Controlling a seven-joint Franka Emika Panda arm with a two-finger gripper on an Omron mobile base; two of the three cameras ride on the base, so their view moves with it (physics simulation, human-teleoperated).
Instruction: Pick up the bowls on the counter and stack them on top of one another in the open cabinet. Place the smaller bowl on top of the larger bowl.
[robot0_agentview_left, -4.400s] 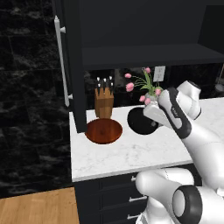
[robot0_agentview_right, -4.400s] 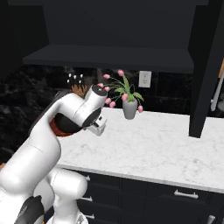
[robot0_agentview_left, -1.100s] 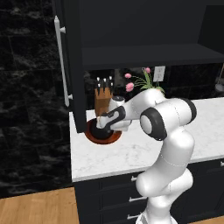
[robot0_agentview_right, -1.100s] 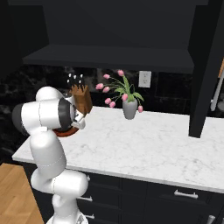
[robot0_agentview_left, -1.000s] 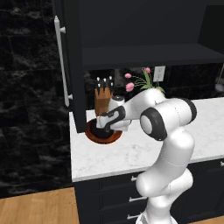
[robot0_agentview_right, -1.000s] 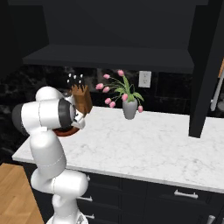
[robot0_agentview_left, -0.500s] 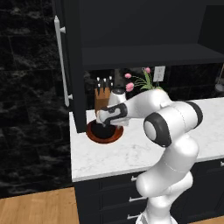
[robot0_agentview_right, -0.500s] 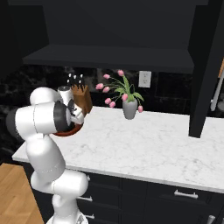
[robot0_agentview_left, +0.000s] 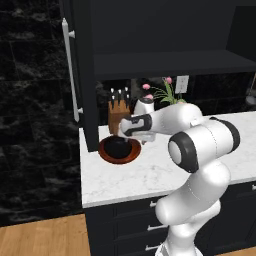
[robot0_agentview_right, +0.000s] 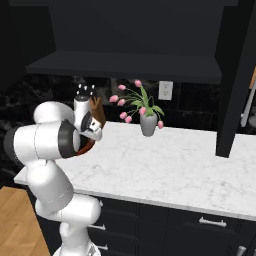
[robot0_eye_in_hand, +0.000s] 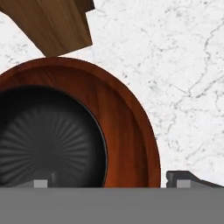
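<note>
Well, the small black bowl (robot0_eye_in_hand: 48, 140) sits nested inside the reddish-brown bowl (robot0_eye_in_hand: 127, 118) — but the pair rests on the tabletop (robot0_agentview_left: 150, 175), beside the knife block (robot0_agentview_left: 118, 114), not on the cabinet (robot0_agentview_left: 165, 65) shelf above. The pincer (robot0_eye_in_hand: 109, 181) hangs just over them, tips spread wide, holding nothing. The risk now: lifting the stack by the brown rim could tilt it, and the glossy black bowl could slide out. Hard to judge how well centred the black bowl is — its left side is cut off in the hand view, and the arm covers part of it from the right.
</note>
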